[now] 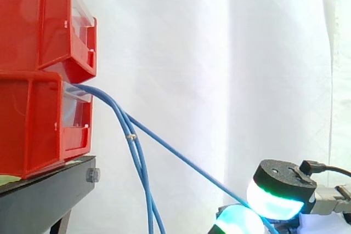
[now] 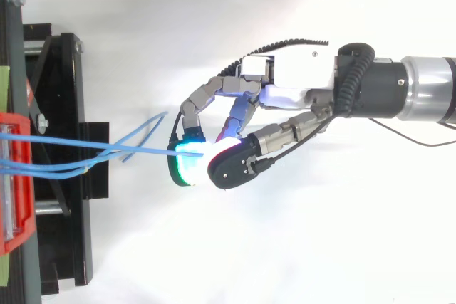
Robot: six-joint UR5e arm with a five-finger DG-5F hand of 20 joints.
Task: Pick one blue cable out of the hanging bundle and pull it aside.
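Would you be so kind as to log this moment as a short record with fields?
hand: hand, fingers curled, pinching one blue cable between glowing cyan-green pads
blue cable: slants down from the lower red bin to the hand, drawn apart from the bundle
bundle: hangs down from the same bin, beside the black stand
bins: upper red bin stacked on the lower one

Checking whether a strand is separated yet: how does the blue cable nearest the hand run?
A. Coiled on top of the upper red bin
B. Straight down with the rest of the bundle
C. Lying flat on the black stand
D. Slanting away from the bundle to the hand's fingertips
D: in the side view one blue cable slants off from the hanging bundle down to the hand, whose curled fingers pinch it in the top view.
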